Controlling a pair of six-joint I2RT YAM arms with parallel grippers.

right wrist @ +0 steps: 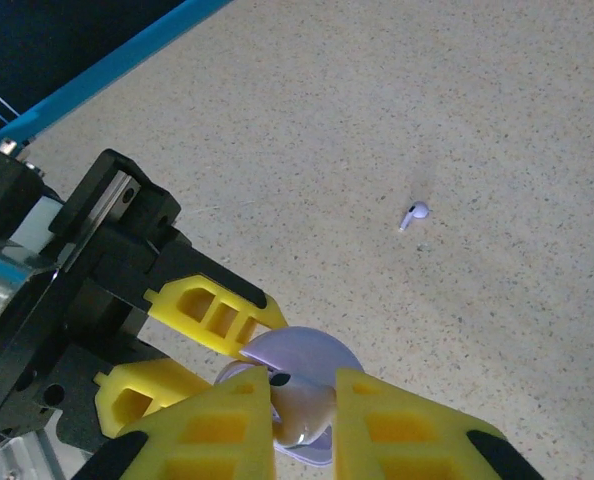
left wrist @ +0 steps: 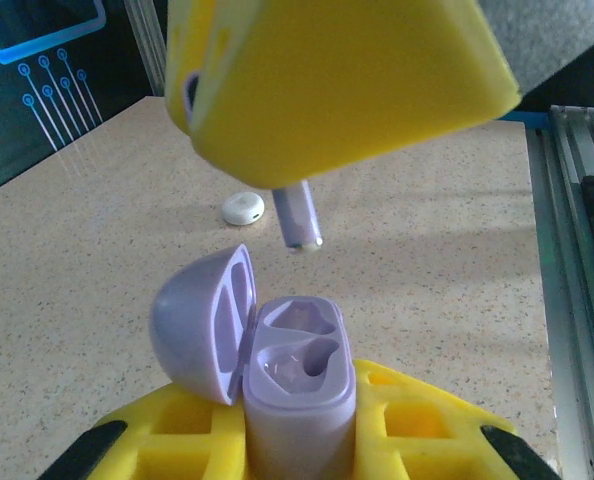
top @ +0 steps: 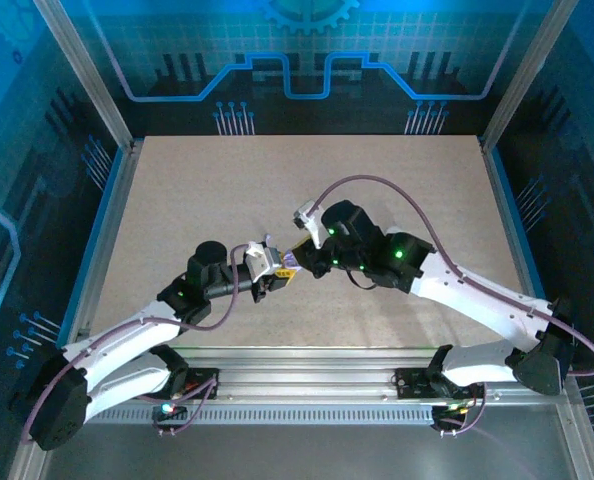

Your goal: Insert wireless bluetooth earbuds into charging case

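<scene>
Top external view: the table (top: 377, 180) is seen from above and behind the arm bases (top: 182, 385). Wrist views: taken at close range, along the left tool (left wrist: 297, 445) and down past the right tool (right wrist: 302, 425). The lavender case (left wrist: 299, 385) and the earbud (left wrist: 299, 215) are shared by both.

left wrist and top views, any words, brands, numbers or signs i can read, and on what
None can be read.
The open lavender charging case and the lavender earbud above it are plain; the blue backdrop carries circuit lines and a gear drawing, no letters.
</scene>
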